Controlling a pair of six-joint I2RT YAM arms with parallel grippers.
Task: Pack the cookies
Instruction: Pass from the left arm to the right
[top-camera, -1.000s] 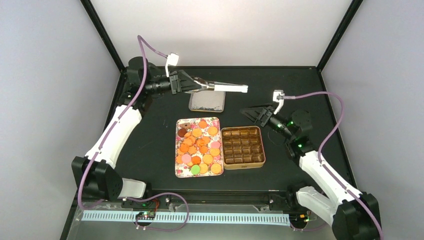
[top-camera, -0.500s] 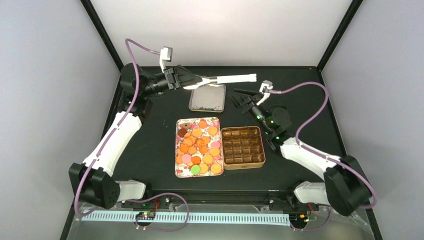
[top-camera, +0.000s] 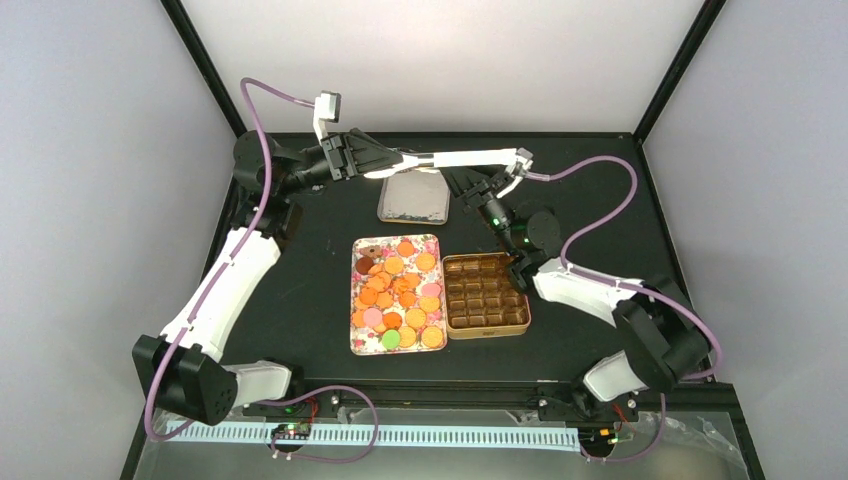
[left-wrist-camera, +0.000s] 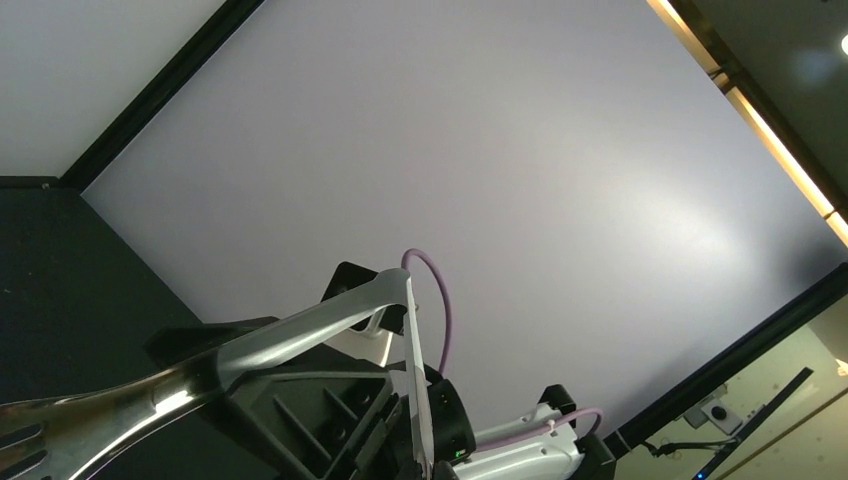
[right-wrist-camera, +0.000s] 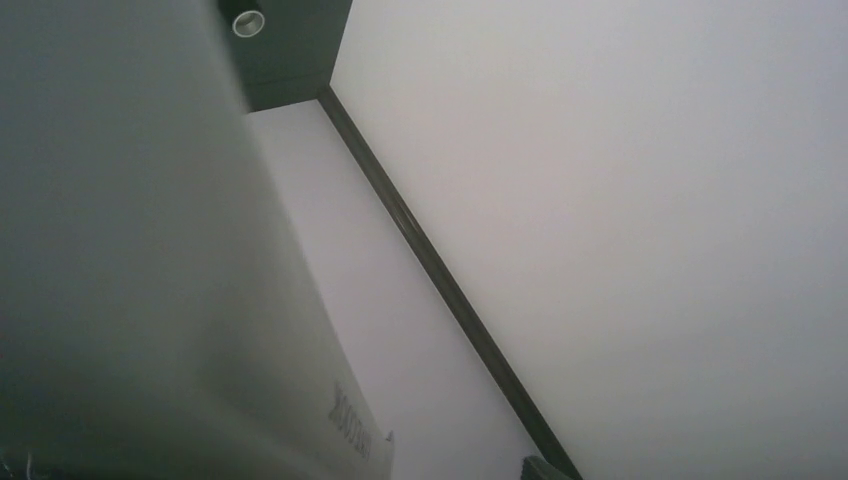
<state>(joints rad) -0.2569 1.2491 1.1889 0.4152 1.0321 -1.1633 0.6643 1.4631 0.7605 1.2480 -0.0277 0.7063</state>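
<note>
The cookies (top-camera: 398, 295), mostly round and orange with a few pink, green and dark ones, lie on a flowered tray (top-camera: 355, 330) at mid table. My left gripper (top-camera: 378, 163) is shut on a pair of metal tongs (top-camera: 455, 158) held level above the back of the table. In the left wrist view the tongs (left-wrist-camera: 300, 325) reach out to their hinge end. My right gripper (top-camera: 480, 183) is up at that far end. In the right wrist view a blurred tongs arm (right-wrist-camera: 150, 300) fills the left side and the jaws do not show.
A brown tin (top-camera: 447, 300) with a grid of compartments stands right of the tray. Its lid (top-camera: 413, 198) lies behind them, under the tongs. Black frame posts and pale walls close the back and both sides.
My right arm has swung left and back from beside the tin up to the tongs' far end. My left arm has lifted the tongs slightly and turned them towards it.
</note>
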